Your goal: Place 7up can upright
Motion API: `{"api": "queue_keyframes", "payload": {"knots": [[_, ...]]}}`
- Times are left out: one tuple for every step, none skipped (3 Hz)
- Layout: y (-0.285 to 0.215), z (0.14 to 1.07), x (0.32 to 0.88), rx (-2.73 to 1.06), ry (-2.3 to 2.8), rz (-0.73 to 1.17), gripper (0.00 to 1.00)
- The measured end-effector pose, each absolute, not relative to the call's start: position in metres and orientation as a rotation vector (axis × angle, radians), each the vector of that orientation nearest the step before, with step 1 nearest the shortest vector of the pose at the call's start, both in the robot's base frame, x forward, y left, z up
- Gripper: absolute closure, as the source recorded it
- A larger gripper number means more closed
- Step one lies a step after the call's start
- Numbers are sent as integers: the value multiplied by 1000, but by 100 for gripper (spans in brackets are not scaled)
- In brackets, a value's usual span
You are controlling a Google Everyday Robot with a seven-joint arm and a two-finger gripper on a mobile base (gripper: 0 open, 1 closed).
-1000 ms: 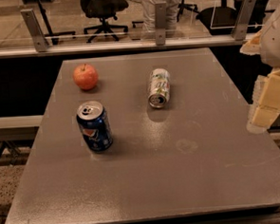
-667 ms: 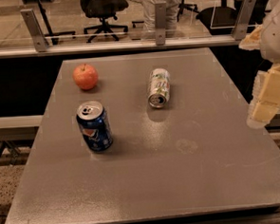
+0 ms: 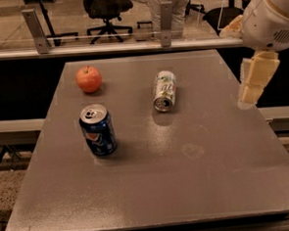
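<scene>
The 7up can [image 3: 164,90], silvery-white with green markings, lies on its side near the middle back of the grey table [image 3: 153,185], its top end facing the front. My gripper [image 3: 253,81] hangs in the air at the table's right edge, well to the right of the can and apart from it. It holds nothing that I can see.
A dark blue Pepsi can [image 3: 98,129] stands upright at the left middle. A red apple [image 3: 89,78] sits at the back left. A railing with posts [image 3: 165,17] and office chairs [image 3: 107,7] are behind the table.
My arm and gripper have moved a little to the left and farther back, toward the table's right edge. The cans and the apple have not moved.
</scene>
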State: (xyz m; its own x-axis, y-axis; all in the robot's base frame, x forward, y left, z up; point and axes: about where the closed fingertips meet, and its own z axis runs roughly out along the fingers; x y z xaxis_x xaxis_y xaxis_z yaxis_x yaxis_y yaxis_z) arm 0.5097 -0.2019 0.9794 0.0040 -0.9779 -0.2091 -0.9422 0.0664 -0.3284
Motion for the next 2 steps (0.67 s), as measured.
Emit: {"api": "queue_keyframes", "payload": {"knots": [[-184, 967, 539, -2039, 1837, -135, 0], [-169, 954, 563, -2164, 1704, -150, 0]]}}
